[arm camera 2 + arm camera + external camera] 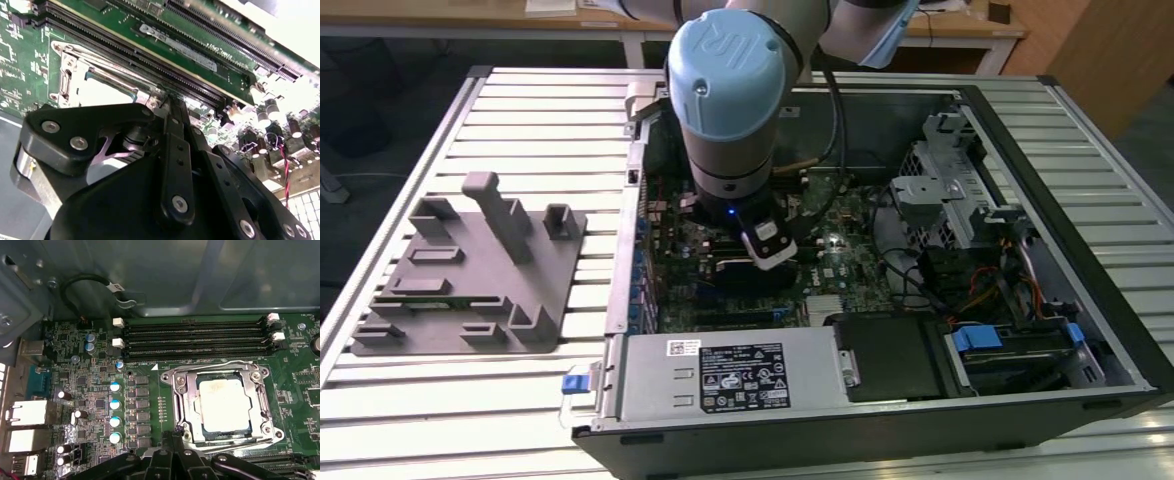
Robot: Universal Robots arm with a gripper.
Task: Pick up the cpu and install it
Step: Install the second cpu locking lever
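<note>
The cpu [222, 405], a flat square chip with a pale metal top, lies inside the metal-framed socket [182, 395] on the green motherboard. It also shows as a bright patch, the cpu [102, 92], in the second wrist view. My gripper [176, 436] is shut, with its fingertips together at the socket's corner, just beside the frame. Nothing shows between the fingers [170, 130]. In the exterior view the arm reaches down into the open computer case, with the gripper [761, 262] low over the board.
Memory slots [195, 335] run along one side of the socket, and capacitors [115, 412] stand on another side. The power supply [727, 375] and drive cage [947, 185] crowd the case. A grey fixture plate [467, 270] with upright pegs sits at the exterior view's left.
</note>
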